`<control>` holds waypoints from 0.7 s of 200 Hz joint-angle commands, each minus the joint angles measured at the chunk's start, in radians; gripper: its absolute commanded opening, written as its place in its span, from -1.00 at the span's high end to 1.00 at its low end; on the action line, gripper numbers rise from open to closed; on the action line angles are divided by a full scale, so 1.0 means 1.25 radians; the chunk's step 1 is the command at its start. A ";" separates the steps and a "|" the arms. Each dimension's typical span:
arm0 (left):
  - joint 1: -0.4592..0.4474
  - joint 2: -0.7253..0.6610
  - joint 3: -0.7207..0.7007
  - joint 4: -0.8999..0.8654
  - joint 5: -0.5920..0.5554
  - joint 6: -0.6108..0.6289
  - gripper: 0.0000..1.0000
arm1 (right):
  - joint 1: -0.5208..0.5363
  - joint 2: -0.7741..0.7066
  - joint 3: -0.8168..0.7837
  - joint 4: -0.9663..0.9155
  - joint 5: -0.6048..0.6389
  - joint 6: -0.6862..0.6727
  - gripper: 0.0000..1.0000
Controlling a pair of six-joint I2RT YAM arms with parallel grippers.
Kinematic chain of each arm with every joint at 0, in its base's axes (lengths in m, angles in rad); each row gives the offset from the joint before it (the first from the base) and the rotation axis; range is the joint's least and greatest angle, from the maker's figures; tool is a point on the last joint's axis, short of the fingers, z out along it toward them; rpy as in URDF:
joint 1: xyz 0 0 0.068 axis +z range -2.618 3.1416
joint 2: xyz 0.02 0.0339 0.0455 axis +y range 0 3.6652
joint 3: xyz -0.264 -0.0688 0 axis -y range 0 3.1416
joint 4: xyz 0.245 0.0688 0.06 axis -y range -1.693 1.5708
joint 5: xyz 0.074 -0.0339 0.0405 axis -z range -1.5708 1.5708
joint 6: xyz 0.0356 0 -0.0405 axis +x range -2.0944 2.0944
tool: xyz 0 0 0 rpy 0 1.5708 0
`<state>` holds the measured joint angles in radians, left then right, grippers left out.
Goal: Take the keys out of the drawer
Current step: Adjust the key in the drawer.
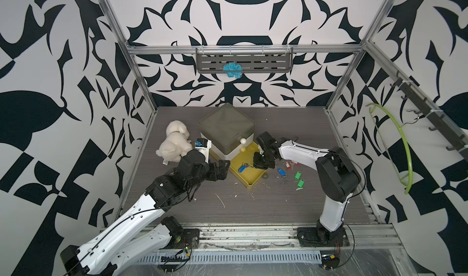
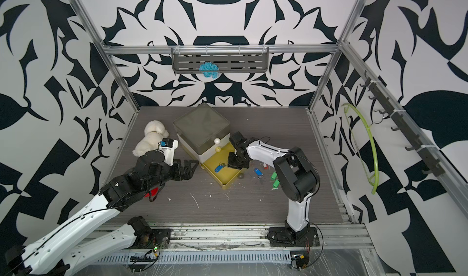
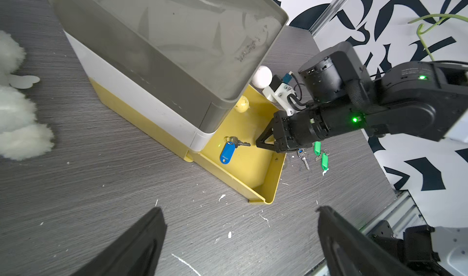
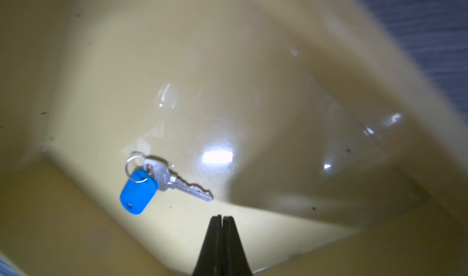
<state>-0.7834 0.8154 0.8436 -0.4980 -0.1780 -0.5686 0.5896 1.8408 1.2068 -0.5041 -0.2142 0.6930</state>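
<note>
Over the glossy yellow drawer, right fingers, pressed together, point toward a blue-tagged metal key.

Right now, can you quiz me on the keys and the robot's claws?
1. True or false: the right claw is shut and holds nothing.
2. What colour is the tag on the key lying in the yellow drawer? A red, B blue, C green.
3. How many green-tagged keys lie on the table, outside the drawer?
Key: 1 true; 2 B; 3 two.
</note>
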 commanded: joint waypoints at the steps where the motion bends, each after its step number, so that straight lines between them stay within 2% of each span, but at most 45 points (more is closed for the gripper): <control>1: 0.005 -0.016 -0.007 0.005 0.004 0.007 -0.98 | 0.000 -0.049 0.006 0.061 -0.043 -0.015 1.00; 48: 0.005 -0.029 -0.006 -0.012 -0.001 0.006 -0.98 | 0.001 0.010 0.032 0.136 -0.120 0.041 1.00; 140: 0.005 -0.058 -0.021 -0.030 -0.017 0.006 -0.98 | 0.011 0.062 0.032 0.135 -0.117 0.057 1.00</control>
<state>-0.7834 0.7544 0.8402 -0.5079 -0.1871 -0.5690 0.5976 1.9278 1.2148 -0.3351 -0.3614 0.7574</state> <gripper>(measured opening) 0.990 0.048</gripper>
